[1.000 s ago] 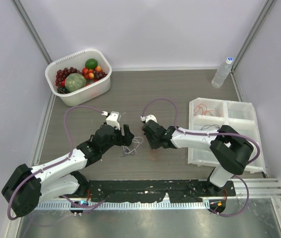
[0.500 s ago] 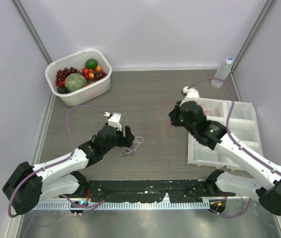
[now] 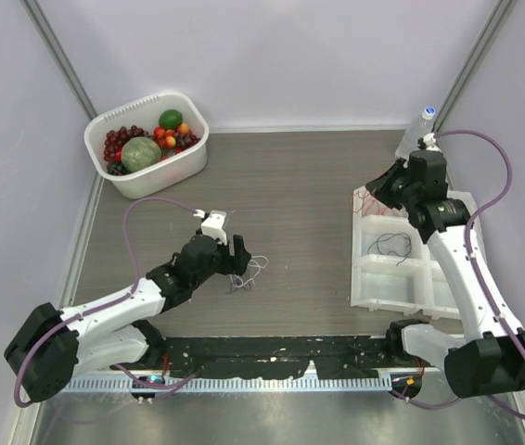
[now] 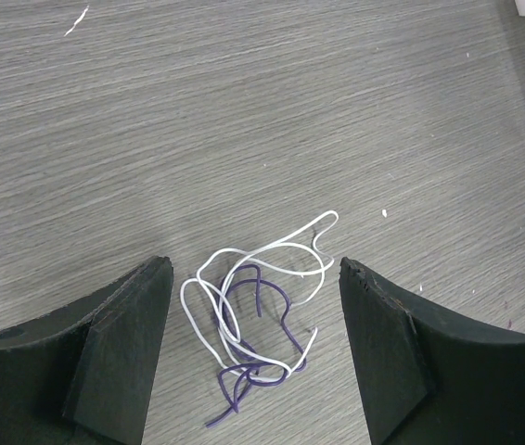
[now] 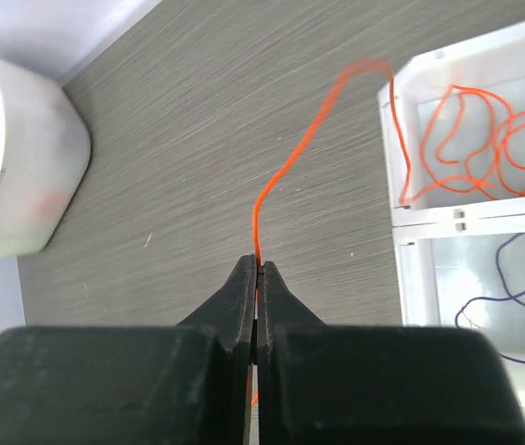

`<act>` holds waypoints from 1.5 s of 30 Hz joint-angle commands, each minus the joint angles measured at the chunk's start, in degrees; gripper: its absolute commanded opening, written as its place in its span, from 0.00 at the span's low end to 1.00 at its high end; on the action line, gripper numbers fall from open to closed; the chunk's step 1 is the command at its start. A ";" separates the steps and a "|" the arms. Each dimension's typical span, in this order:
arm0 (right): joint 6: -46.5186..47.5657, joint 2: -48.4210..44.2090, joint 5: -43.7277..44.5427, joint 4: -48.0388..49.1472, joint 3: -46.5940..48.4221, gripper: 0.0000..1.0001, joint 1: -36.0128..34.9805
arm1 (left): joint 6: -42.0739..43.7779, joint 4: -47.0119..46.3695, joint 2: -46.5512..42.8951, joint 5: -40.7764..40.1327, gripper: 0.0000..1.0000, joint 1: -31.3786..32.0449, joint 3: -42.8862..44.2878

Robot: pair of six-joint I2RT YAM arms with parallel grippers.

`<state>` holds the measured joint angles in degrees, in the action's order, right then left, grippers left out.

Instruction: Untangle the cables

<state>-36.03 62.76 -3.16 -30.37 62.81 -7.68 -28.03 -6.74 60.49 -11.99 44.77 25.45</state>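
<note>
- You are pinching a single orange wire (image 5: 276,181) in the right gripper (image 5: 256,271), its jaws pressed fully together on the strand. The wire is rising from the tips and arching over the wall of the white tray (image 5: 394,139).
- Its far end appears to be dropping into the compartment where other orange loops (image 5: 485,139) are lying, so you seem to be sorting by colour.
- A dark purple wire (image 5: 513,287) is lying alone in the next compartment.
- You are holding the left gripper (image 4: 251,269) open and low over the table (image 4: 244,111), with one finger on each side of the small tangle of white and purple wires (image 4: 253,315).
- That tangle is lying near the table's middle, well apart from the tray, and the left fingers look placed to close on it.
</note>
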 commanded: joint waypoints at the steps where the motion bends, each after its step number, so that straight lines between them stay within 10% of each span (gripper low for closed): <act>1: -4.04 2.01 -3.07 1.10 0.13 0.01 4.94 | 0.52 -2.13 -1.69 -0.84 0.76 0.31 1.00; 33: -1.59 26.18 24.16 14.63 -4.71 0.01 13.13 | 0.61 -2.57 0.15 -1.11 0.76 0.40 1.27; 45: 6.32 20.67 20.82 13.68 -4.71 0.54 11.29 | 0.70 -2.92 1.21 -1.89 0.76 0.40 1.36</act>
<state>-33.63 90.32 17.21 -17.41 57.95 4.86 -28.01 -6.81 61.39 -12.03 44.95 25.45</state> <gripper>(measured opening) 0.498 0.763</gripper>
